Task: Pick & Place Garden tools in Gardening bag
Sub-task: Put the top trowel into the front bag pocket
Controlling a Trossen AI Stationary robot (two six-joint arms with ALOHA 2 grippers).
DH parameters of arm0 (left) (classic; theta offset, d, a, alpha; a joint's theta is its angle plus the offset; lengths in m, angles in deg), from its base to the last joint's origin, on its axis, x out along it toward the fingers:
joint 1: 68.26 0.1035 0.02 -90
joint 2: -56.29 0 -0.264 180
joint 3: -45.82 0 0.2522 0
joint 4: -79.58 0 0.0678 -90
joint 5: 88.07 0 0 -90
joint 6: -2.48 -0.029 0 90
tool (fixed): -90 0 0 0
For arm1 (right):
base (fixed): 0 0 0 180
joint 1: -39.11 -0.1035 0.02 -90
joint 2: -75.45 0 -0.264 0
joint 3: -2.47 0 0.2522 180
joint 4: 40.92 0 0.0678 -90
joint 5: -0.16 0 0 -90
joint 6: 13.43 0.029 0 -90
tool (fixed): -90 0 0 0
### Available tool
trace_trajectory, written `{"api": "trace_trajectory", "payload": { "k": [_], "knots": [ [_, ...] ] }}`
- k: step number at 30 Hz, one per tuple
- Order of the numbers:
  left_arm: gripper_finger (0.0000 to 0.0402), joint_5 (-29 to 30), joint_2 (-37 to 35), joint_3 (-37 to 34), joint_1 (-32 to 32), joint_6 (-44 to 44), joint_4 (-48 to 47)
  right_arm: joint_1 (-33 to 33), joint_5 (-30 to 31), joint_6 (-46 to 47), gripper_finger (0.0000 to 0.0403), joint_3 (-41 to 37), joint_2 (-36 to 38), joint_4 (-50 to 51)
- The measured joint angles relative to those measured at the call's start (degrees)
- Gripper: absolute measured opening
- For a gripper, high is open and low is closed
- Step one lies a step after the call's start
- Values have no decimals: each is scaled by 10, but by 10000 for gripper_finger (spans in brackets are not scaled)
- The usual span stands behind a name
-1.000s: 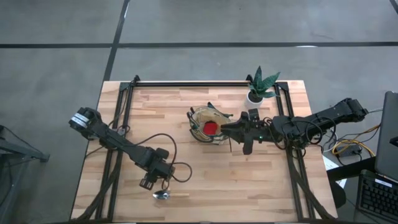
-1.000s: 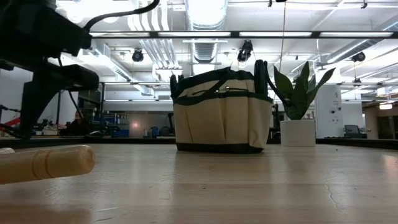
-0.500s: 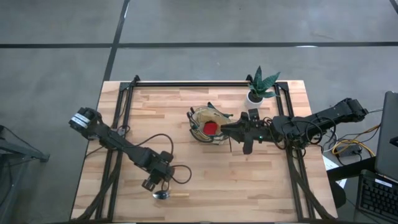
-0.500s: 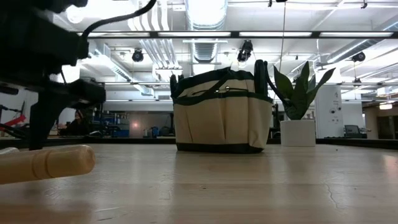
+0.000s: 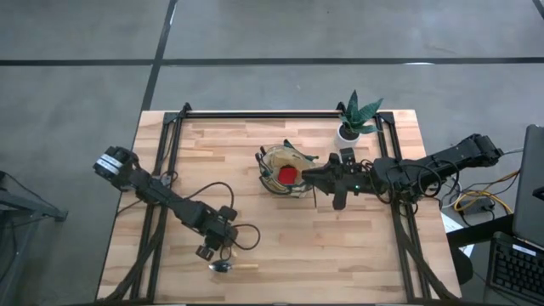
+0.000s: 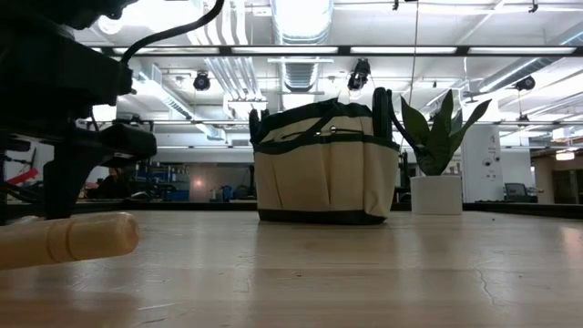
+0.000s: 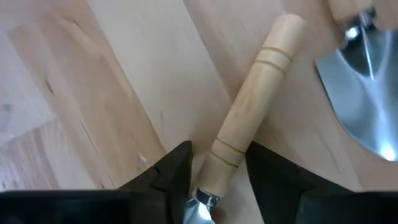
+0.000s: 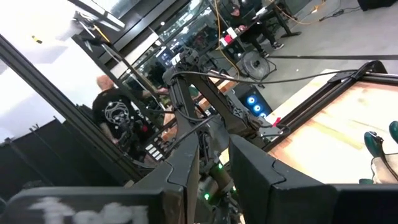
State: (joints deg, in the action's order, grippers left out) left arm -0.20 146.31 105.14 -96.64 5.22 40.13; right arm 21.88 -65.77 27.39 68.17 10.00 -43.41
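A trowel's wooden handle (image 7: 249, 118) lies flat on the table. My left gripper (image 7: 217, 168) is open just above it, one finger on either side near the metal end; I cannot tell whether they touch it. A second trowel (image 5: 225, 266) lies beside it, and its blade shows in the left wrist view (image 7: 357, 93). A handle also shows in the low view (image 6: 68, 239). The tan gardening bag (image 5: 285, 170) stands mid-table with a red item (image 5: 289, 174) inside. My right gripper (image 5: 310, 178) hovers by the bag's right side, its fingers a little apart and empty.
A green plant in a white pot (image 5: 353, 119) stands at the back right, behind the right arm. A black cable (image 5: 229, 200) loops over the table by the left arm. Bare wood lies between the bag and the near edge.
My left gripper has gone down, closing in on the trowel handle. The trowels and the bag have stayed where they were.
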Motion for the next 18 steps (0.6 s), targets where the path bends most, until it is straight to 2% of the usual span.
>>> {"api": "trace_trajectory", "payload": {
  "k": [8, 13, 18],
  "knots": [
    [71, 3, 1, 0, 18, 20, 15, 0, 0, 1, 71, 0, 0, -7],
    [68, 3, 0, 0, 33, 61, 17, 0, 0, 0, 73, 0, -3, -9],
    [82, 9, -1, 5, 43, 100, 17, 0, 0, -3, 79, 0, -6, -8]
  ]
}}
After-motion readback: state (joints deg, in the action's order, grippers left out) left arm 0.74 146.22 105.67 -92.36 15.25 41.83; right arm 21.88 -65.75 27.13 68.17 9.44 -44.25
